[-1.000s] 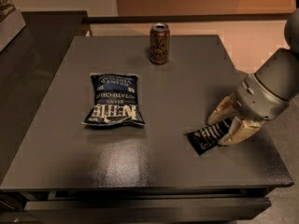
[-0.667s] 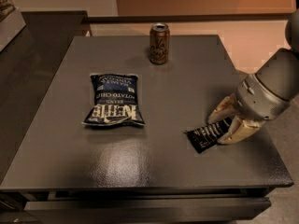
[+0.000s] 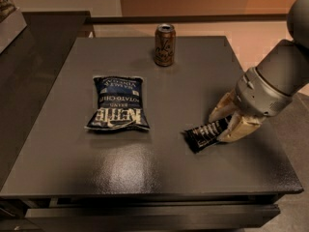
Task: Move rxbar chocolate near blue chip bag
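Note:
The rxbar chocolate (image 3: 205, 134), a small black wrapper with white lettering, is at the right front of the dark table (image 3: 193, 76). My gripper (image 3: 227, 121) comes in from the right, and its tan fingers (image 3: 220, 108) are closed on the bar's right end, holding it low at the table top. The blue chip bag (image 3: 117, 103) lies flat at centre left, well apart from the bar to its right.
A tan drink can (image 3: 164, 45) stands upright at the back centre of the table. The table's right edge (image 3: 270, 129) runs close under my arm. A shelf edge shows at the far left.
My gripper and the bar have shifted slightly left, toward the chip bag. The bag and the can have not moved.

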You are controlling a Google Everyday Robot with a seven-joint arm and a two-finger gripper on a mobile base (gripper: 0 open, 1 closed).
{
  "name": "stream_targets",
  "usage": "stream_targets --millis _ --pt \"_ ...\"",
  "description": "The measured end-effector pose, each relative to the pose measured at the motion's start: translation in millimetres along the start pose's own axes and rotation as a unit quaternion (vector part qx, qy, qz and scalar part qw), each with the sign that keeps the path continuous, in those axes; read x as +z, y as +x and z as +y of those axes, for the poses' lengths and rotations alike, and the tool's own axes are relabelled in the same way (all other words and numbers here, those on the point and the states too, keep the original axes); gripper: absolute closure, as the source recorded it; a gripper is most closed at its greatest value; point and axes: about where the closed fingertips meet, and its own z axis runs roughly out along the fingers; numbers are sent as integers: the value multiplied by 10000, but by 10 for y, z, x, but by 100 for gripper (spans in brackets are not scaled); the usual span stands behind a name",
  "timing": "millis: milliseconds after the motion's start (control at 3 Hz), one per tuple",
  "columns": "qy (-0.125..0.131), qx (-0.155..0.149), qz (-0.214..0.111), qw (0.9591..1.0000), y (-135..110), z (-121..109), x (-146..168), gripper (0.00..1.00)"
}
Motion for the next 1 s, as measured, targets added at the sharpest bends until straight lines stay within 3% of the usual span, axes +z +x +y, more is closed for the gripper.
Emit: stream_targets --millis 1000 --pt "246 441 -126 9986 -338 -655 -7 100"
